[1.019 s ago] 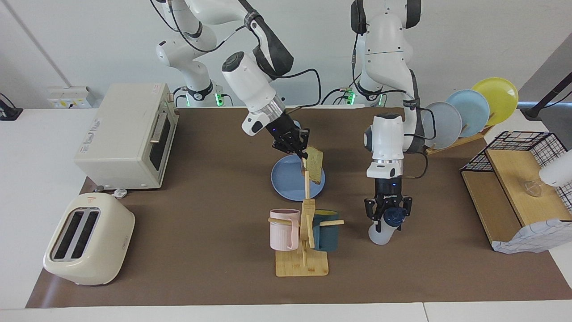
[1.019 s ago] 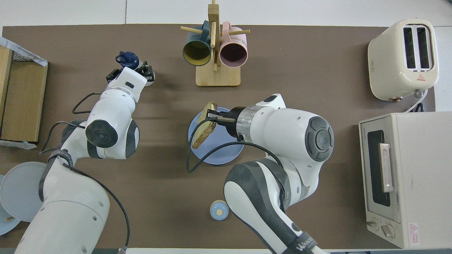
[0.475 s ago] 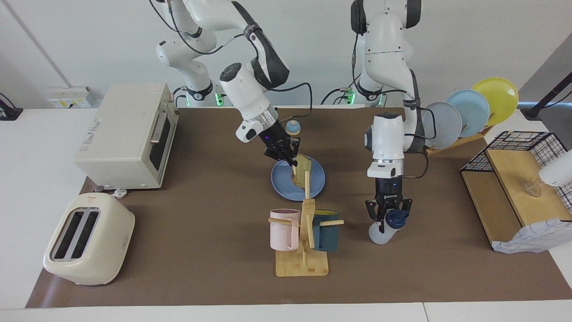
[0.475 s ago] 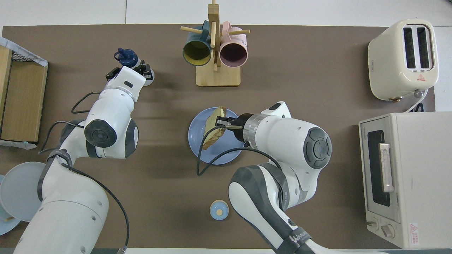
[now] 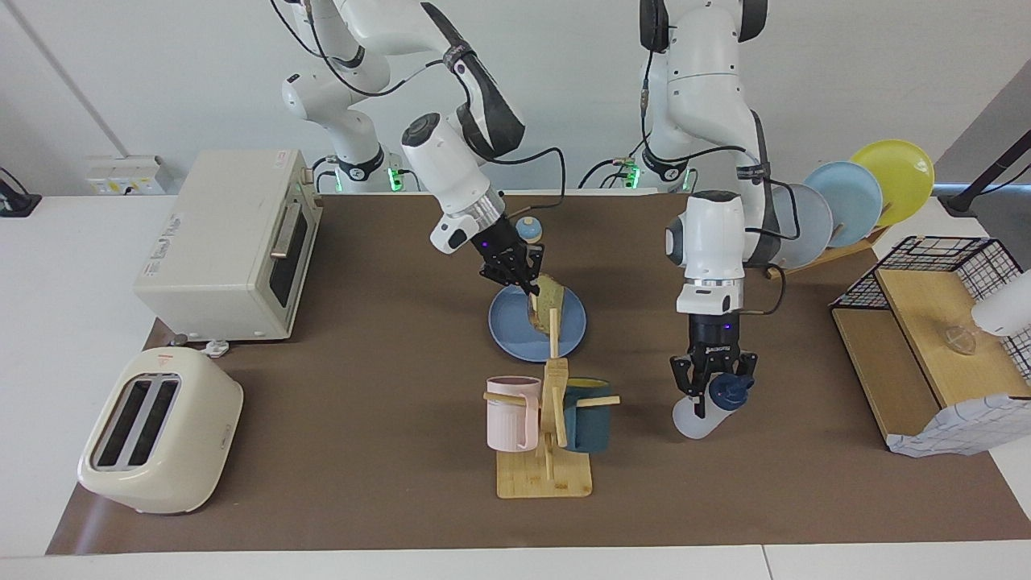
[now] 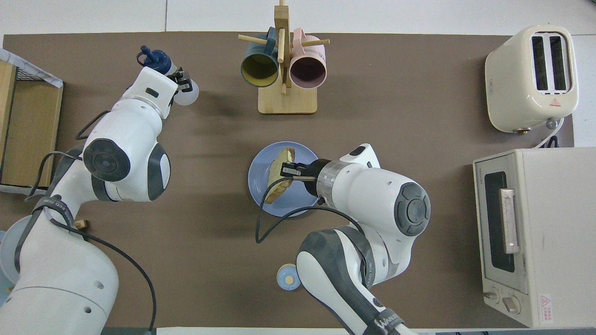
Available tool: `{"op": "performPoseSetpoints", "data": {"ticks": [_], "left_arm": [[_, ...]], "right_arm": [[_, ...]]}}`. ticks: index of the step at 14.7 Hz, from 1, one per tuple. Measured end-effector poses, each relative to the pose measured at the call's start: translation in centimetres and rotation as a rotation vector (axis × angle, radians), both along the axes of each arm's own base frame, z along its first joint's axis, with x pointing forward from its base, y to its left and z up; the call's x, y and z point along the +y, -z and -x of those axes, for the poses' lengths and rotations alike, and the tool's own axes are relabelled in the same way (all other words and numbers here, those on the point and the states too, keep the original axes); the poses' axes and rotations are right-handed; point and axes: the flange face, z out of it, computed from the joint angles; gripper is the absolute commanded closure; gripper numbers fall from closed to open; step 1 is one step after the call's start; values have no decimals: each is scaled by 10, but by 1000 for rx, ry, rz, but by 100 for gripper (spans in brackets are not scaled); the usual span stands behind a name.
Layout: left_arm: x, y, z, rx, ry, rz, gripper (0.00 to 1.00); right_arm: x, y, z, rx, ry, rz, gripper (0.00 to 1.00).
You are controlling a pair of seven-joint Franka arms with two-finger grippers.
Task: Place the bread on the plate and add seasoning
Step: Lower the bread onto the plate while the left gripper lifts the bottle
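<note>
Brown mat: right fingers pinch bread over plate; left fingers clamp seasoning.

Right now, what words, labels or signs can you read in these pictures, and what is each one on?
"WANU", cut off, on the strap round the right arm.
Red warning triangle on the toaster; no words readable.
Sticker by the knobs of the oven: too small to read.
Label on the oven's top: blurred.
</note>
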Motion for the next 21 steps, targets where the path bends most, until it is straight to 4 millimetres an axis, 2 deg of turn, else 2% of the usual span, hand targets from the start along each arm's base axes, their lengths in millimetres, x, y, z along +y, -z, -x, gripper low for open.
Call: {"op": "performPoseSetpoints", "data": {"ticks": [6, 8, 10, 11, 13, 17, 21], "left_arm": [[-8, -71, -9, 130, 37, 30, 55], [-8, -86, -10, 160, 63, 17, 56], [-1, -98, -8, 192, 95, -3, 56], [2, -105, -6, 207, 114, -10, 56], [9, -123, 3, 247, 179, -28, 56], [25, -165, 30, 320, 327, -47, 56], [29, -182, 51, 387, 451, -64, 56]], "right_arm": [[-9, 10, 3, -25, -29, 29, 100], [-12, 12, 4, -22, -26, 32, 89], [-13, 12, 4, -22, -25, 32, 72], [-14, 12, 4, -21, -23, 32, 56], [-17, 12, 2, -23, -21, 34, 0], [-27, 12, -4, -31, -15, 40, 0], [-35, 12, -9, -73, -76, 67, 0]]}}
